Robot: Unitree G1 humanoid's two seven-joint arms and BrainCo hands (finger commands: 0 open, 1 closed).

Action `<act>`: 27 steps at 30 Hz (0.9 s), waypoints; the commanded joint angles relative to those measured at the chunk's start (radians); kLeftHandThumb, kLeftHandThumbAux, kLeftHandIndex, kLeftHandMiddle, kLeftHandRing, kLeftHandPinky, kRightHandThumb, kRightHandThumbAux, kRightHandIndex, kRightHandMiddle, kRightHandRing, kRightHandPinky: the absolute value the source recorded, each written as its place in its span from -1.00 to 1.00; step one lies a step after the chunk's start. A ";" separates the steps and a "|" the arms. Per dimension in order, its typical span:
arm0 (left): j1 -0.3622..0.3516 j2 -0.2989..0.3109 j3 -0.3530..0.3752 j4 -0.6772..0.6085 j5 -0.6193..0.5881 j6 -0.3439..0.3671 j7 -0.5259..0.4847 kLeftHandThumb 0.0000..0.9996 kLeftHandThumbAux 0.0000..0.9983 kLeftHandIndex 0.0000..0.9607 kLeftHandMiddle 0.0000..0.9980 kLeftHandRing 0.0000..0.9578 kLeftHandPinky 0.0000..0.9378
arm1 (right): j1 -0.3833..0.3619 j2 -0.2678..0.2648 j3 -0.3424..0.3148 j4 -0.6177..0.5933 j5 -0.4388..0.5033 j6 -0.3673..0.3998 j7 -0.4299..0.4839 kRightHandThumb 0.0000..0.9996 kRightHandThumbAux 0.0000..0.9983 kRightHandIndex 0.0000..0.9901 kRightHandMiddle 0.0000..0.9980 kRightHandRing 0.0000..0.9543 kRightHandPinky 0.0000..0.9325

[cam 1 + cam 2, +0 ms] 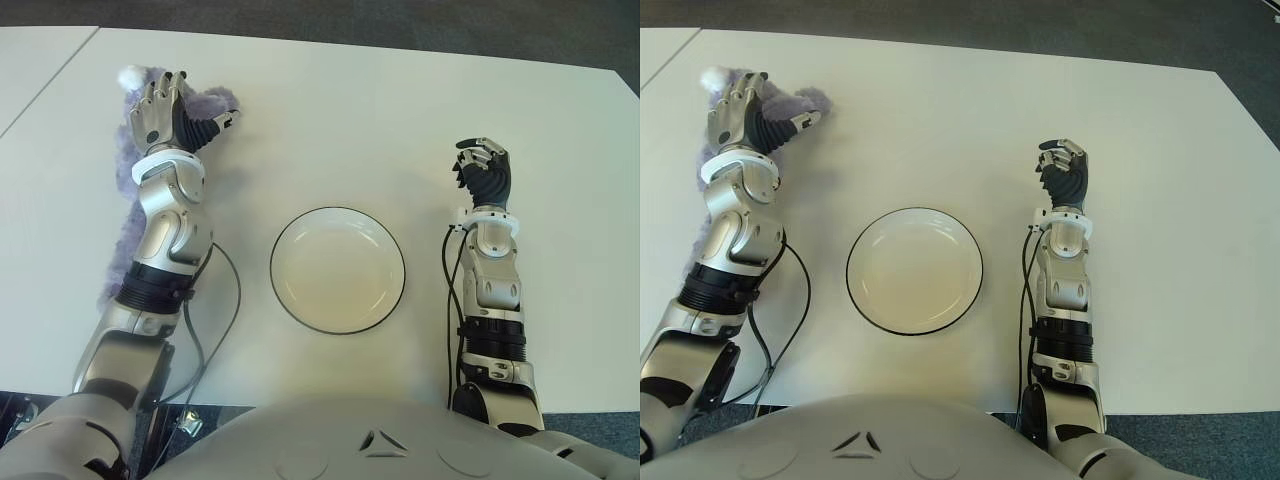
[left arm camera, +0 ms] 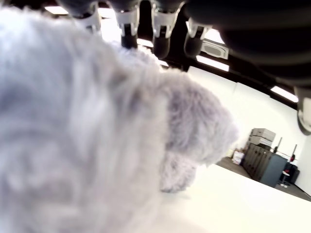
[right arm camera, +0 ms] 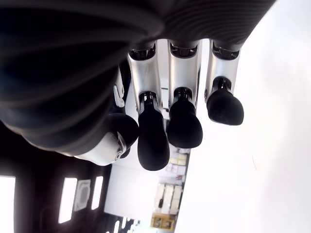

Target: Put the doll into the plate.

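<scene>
On the white table [image 1: 330, 120] lie one doll and one plate, and two robot hands show above it. At the table's far left, the doll [image 1: 215, 103], a fluffy pale-purple plush, stretches in a long strip from its white-tipped far end back toward the robot, most of it covered by the left forearm. Its overall shape is hard to make out; only fringes of fur show along the left side of the arm and around the hand.

At the far end of that strip, the left hand [image 1: 160, 110] is over the doll, fingers extended and spread across the fur, thumb out to the side toward the table's middle. From the left wrist view, fur fills most of the picture and four fingertips [image 2: 127, 22] appear past its upper edge, not wrapped around it; no clamping grasp shows.

Near the middle of the table, the plate [image 1: 338, 218], round, white with a thin dark rim, holds nothing and sits well apart from the doll.

To the right of the plate, the right hand [image 1: 1062, 170] is idle, fingers curled inward on nothing. Whether it touches the table cannot be told.
</scene>
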 commanded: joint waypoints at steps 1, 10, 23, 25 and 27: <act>0.033 -0.005 -0.007 -0.006 -0.039 -0.025 -0.028 -0.92 -0.37 -1.00 -1.00 -1.00 -0.73 | -0.001 -0.002 -0.004 0.004 0.004 0.020 -0.002 0.43 0.43 -0.12 0.44 0.59 0.67; 0.037 -0.014 -0.018 -0.016 -0.105 -0.098 -0.050 -0.99 -0.31 -1.00 -1.00 -1.00 -0.78 | -0.003 -0.005 -0.006 0.005 0.002 0.021 -0.005 0.43 0.43 -0.12 0.45 0.59 0.67; -0.015 -0.054 -0.085 0.044 -0.066 -0.031 -0.065 -1.00 -0.34 -1.00 -1.00 -1.00 -0.84 | -0.008 -0.014 -0.012 0.014 0.012 0.005 0.002 0.43 0.43 -0.12 0.45 0.59 0.67; -0.030 -0.066 -0.084 0.075 -0.081 -0.059 -0.041 -1.00 -0.32 -1.00 -1.00 -1.00 -0.84 | -0.010 -0.015 -0.013 0.017 0.016 0.001 0.004 0.43 0.43 -0.12 0.45 0.58 0.66; -0.041 -0.072 -0.081 0.101 -0.095 -0.092 -0.021 -1.00 -0.30 -1.00 -1.00 -1.00 -0.84 | -0.011 -0.016 -0.015 0.019 0.018 0.000 0.005 0.43 0.43 -0.12 0.44 0.58 0.65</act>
